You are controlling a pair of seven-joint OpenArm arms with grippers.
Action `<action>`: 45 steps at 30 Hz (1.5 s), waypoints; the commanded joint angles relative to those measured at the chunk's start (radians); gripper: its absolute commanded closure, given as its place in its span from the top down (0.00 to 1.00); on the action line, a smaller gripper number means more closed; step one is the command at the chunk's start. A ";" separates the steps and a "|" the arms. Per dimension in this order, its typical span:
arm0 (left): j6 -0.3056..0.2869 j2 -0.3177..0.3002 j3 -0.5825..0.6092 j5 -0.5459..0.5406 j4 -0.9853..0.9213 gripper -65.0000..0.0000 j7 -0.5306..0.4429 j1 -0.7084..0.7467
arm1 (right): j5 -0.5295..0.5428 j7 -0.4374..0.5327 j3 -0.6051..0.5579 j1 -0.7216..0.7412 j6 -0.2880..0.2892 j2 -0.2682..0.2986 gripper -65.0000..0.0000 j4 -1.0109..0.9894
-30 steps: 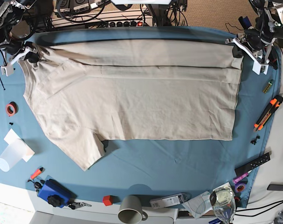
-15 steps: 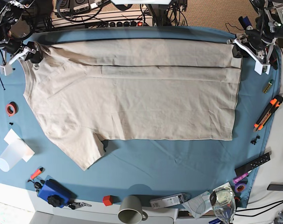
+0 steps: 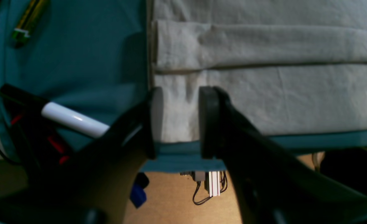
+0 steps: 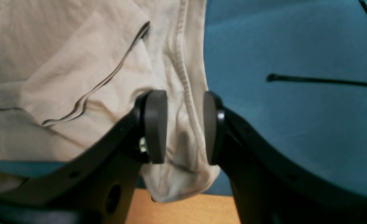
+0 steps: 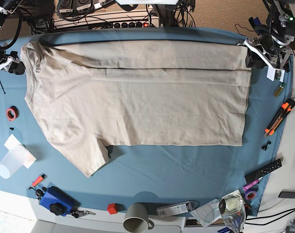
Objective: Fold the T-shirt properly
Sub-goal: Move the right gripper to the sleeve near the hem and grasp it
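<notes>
Since the earlier frames, the right gripper (image 5: 12, 65) has drawn back leftward off the shoulder of the large beige cotton T-shirt (image 5: 137, 102); its jaws stand parted, with nothing between the pads (image 4: 155, 127). Bare teal-blue table cloth (image 5: 186, 170) lies along the shirt's near edge. The shirt's far strip is folded over, lying flat. At right, the left gripper (image 5: 258, 52) straddles the hem corner (image 3: 177, 115), jaws apart.
</notes>
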 commanded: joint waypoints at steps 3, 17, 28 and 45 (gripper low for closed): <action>-0.001 -0.010 -0.005 -0.006 0.020 0.32 -0.102 0.002 | -0.031 0.031 0.009 0.081 0.010 0.031 0.31 0.013; -0.001 -0.010 -0.005 -0.007 0.044 0.32 -0.136 -0.003 | -0.360 0.238 -0.237 0.451 0.010 0.031 0.45 0.012; -0.001 -0.010 -0.005 -0.006 0.044 0.32 -0.136 -0.003 | -0.647 0.503 -0.629 0.734 -0.155 0.031 0.50 -0.276; -0.001 -0.007 -0.005 -0.022 0.044 0.32 -0.139 -0.023 | -0.772 0.623 -0.794 0.858 -0.156 -0.070 0.50 -0.721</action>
